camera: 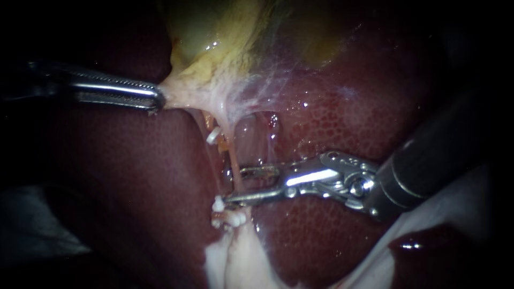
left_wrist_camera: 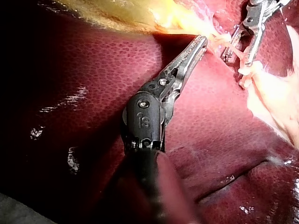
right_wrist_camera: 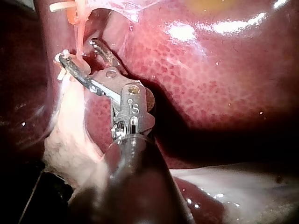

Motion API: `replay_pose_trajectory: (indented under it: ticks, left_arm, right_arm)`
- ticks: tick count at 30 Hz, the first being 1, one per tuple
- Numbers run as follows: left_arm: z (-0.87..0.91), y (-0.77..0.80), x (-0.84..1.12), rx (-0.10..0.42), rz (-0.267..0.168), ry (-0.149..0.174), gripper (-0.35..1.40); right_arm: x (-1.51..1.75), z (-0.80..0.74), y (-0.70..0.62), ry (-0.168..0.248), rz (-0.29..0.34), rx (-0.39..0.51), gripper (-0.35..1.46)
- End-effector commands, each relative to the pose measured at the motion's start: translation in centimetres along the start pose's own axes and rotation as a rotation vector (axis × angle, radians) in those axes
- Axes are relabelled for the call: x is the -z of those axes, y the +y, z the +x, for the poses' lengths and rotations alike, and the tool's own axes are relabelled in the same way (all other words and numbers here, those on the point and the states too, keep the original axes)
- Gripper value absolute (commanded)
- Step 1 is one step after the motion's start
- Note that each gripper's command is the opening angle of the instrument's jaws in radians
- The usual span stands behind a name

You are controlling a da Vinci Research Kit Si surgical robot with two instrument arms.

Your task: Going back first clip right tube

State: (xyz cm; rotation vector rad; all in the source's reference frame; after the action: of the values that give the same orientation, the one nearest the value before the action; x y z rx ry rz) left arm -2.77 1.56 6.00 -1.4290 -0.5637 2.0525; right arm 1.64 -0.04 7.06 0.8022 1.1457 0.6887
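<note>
Apparently the clipping itself is done and only the retreat is left. The liver fills nearly the whole endoscope view, dark red and wet, and the yellow-green gallbladder lies at its upper edge.

My right instrument comes in over the liver's right side. Its jaws stand apart with a clear gap and grip nothing. My left instrument comes in from the liver's left side, with its jaws closed on the pale neck tissue of the gallbladder, which is stretched toward it.

The thin orange tube runs down from the gallbladder and passes between the two jaws of the right instrument, so this instrument is not yet free of it. A white clip sits at the tube just beside the tip of the lower jaw, close to the pale tissue at the liver's lower edge. A second white clip sits higher, on a thinner strand just left of the tube.

I judge that the tube between the jaws is the right tube of the task, because it is the more right of the two strands, but I cannot be fully sure. What remains, in my judgement, is to draw the open jaws straight back from the tube without catching the clip.
</note>
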Motion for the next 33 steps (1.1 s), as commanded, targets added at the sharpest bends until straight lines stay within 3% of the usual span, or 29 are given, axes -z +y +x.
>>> replay_pose_trajectory:
  ticks: [1, 4, 8, 10, 13, 22, 29, 33]
  left_arm:
    - [0.00, 0.00, 0.01, 0.000, -0.001, 0.000, -0.35]
    - [0.00, 0.00, 0.03, 0.000, -0.003, 0.000, -0.35]
    - [0.00, 0.00, 0.03, 0.000, -0.003, 0.000, -0.35]
    - [0.00, 0.00, 0.03, 0.000, -0.003, 0.000, -0.35]
    - [0.00, 0.00, 0.03, 0.000, -0.003, 0.000, -0.35]
    - [0.00, -0.01, 0.03, 0.000, 0.000, 0.000, -0.35]
    - [-0.07, -0.04, -0.04, -0.004, 0.004, 0.000, -0.35]
    - [-0.15, -0.11, -0.14, -0.014, 0.008, 0.001, -0.35]
  right_arm:
    - [0.05, 0.01, -0.03, -0.007, 0.002, 0.024, 0.50]
    - [0.19, 0.05, -0.12, -0.058, -0.006, 0.209, 0.50]
    - [0.51, 0.18, -0.32, -0.220, -0.055, 0.423, 0.50]
    - [0.64, 0.23, -0.38, -0.266, -0.099, 0.475, 0.50]
    - [0.85, 0.30, -0.45, -0.266, -0.152, 0.534, 0.50]
    - [1.35, 0.64, -0.59, -0.240, -0.183, 0.569, 0.50]
    - [1.53, 0.75, -0.64, -0.227, -0.171, 0.571, 0.50]
    - [1.55, 0.74, -0.65, -0.198, -0.098, 0.564, 0.50]
